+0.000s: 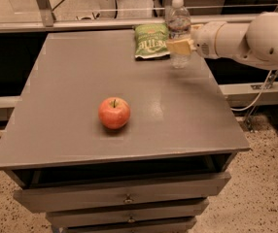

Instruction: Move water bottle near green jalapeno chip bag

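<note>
The water bottle [178, 27] is a clear ribbed bottle with a white cap. It stands upright at the back right of the grey table [80, 91]. The green jalapeno chip bag [151, 41] lies flat just left of it, almost touching. My gripper [180, 45] reaches in from the right on a white arm [246, 38]. Its tan fingers [178, 46] are closed around the bottle's middle. The bottle's base is at or just above the tabletop; I cannot tell which.
A red apple [114, 112] sits near the table's middle front. Drawers [124, 198] are below the front edge. A metal rail and glass panel [80, 13] run behind the table. Speckled floor and a cable [255, 98] are at the right.
</note>
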Motion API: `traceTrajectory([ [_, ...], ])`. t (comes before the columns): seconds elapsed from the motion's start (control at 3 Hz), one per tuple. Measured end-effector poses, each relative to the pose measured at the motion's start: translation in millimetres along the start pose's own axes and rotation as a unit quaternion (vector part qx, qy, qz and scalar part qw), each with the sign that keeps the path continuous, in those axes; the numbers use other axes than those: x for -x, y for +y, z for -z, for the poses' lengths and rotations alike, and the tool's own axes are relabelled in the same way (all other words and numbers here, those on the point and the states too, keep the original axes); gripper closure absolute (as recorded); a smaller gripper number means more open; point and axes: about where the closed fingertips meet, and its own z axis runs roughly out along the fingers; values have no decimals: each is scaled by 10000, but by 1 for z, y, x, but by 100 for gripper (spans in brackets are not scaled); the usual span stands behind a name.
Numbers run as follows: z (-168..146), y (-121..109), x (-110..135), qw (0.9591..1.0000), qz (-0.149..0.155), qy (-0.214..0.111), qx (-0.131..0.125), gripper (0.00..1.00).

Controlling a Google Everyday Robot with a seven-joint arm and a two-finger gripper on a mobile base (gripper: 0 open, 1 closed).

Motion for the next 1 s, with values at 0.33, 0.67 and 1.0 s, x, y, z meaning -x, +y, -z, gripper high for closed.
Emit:
traceTrajectory([
  [0.33, 9, -18, -17, 9995, -130, -160, -222, 100],
  [0.67, 3, -29, -24, 9985, -189, -388, -321, 100],
  [1.0, -8, -34, -25, 9978, -205, -553, -317, 100],
])
